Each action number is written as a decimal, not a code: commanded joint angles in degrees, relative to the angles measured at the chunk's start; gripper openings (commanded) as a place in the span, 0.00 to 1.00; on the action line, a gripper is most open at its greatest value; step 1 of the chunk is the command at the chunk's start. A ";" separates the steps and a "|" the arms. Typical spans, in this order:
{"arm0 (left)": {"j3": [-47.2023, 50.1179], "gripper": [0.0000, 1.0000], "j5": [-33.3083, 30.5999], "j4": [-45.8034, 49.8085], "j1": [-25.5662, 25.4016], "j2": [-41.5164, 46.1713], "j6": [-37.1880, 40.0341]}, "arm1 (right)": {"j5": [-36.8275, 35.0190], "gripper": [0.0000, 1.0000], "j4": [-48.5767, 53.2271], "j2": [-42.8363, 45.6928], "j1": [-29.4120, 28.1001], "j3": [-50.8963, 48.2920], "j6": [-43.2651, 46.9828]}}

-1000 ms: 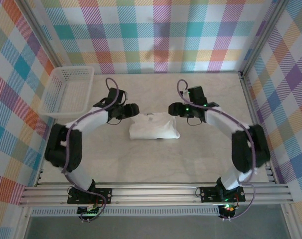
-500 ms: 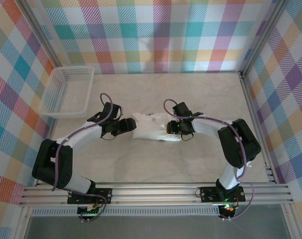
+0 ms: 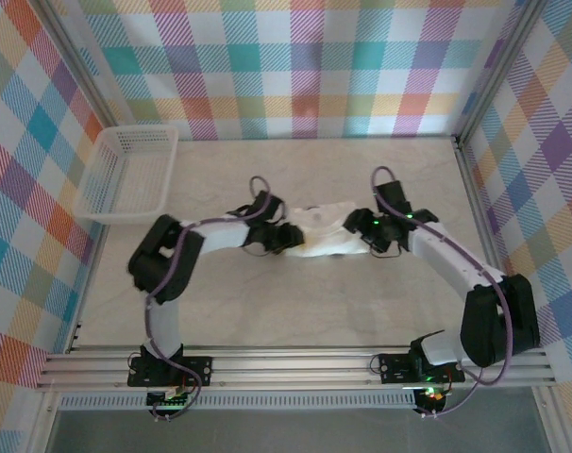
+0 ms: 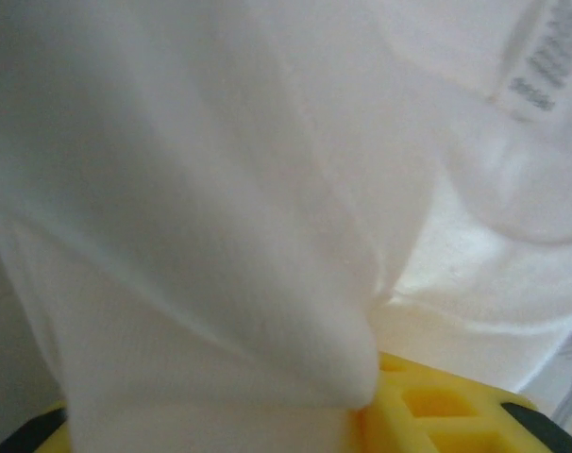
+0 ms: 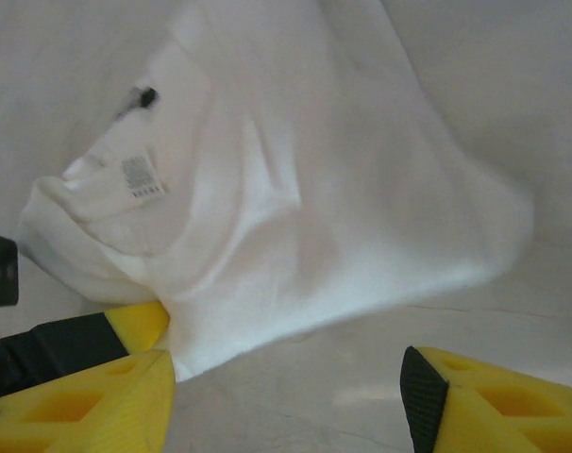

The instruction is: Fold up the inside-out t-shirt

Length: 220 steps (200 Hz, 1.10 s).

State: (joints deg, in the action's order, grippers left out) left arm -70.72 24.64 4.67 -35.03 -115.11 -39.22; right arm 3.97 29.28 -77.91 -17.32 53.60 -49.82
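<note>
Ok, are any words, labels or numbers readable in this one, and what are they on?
Label sewn on the t-shirt, left wrist view: rows of grey print, too blurred to read.
Small tag on the shirt, right wrist view, possibly the same one: print too small to read.
No other text is legible.

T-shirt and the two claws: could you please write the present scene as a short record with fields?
t-shirt: white, bunched in a loose heap near the middle of the table, not flat
label: small tag showing on the cloth
left claw: at the shirt's left edge, cloth draped over its yellow finger; open or shut unclear
right claw: at the shirt's right edge, jaws apart, nothing between them
basket: white mesh, far left corner, apart from the shirt
</note>
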 commanded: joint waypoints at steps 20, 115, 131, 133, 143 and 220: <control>-35.75 0.44 -0.49 2.68 -8.62 -24.90 -4.02 | -1.74 0.66 10.27 8.96 10.45 -3.71 -8.37; -35.98 0.80 -8.33 2.56 -7.33 -11.03 5.12 | 5.33 0.66 0.17 -5.09 26.20 3.89 0.60; -21.33 0.80 -9.40 -0.53 -4.68 0.89 5.48 | 6.74 0.64 -2.41 -12.39 26.22 8.14 1.02; -19.79 0.80 -9.58 -0.67 -4.45 2.38 5.71 | 6.80 0.64 -2.81 -13.31 26.23 8.72 0.93; -12.63 0.81 -10.79 -0.51 -3.31 9.09 6.98 | 6.64 0.63 -4.76 -17.37 26.25 11.05 0.63; 17.49 0.79 -28.08 16.49 -1.47 48.92 9.69 | 0.78 0.53 0.48 -47.44 26.37 40.22 2.90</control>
State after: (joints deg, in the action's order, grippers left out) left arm -59.70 4.45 13.37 -36.58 -72.20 -30.11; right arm 8.25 27.27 -118.76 8.67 84.71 -49.98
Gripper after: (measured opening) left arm 0.791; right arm 0.533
